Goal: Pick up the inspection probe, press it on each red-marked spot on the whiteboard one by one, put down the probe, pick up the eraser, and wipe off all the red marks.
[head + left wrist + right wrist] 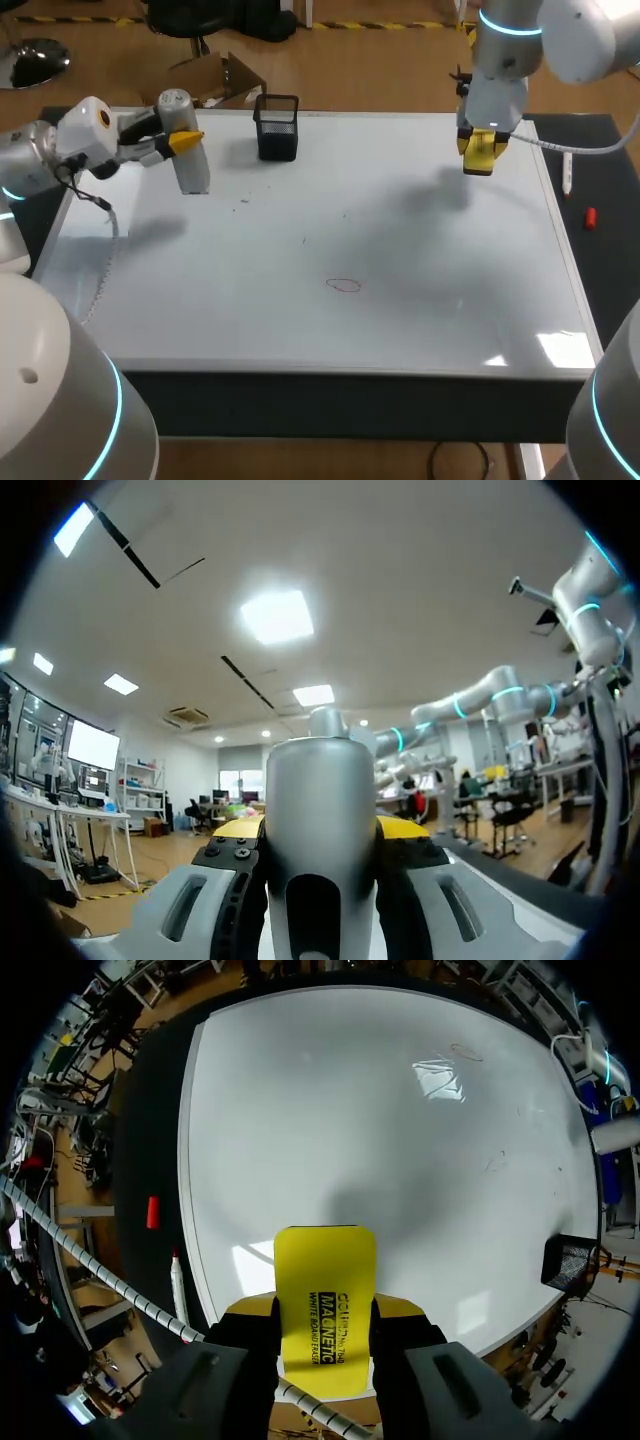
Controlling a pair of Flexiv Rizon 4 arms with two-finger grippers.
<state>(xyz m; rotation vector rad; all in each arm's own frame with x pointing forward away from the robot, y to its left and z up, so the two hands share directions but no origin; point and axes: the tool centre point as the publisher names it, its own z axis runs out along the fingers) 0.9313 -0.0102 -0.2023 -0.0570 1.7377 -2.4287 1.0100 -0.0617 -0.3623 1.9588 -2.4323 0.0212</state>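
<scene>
My left gripper (186,141) is shut on the silver-grey inspection probe (188,160), which it holds upright over the far left part of the whiteboard (420,300). In the left wrist view the probe (320,810) fills the gap between the yellow-tipped fingers of my left gripper (320,832). My right gripper (481,152) hangs above the board's far right corner, shut on the yellow eraser (482,158). The right wrist view shows the eraser (325,1290) clamped in my right gripper (325,1312) above the whiteboard (380,1110). One small red ring mark (343,286) sits near the board's middle front, also the red mark (465,1053).
A black mesh pen holder (277,127) stands at the board's far edge, right of the probe; the holder (565,1260) also shows. A white marker (567,172) and a red cap (590,218) lie on the dark table right of the board. A few faint dark specks (305,238) dot the board.
</scene>
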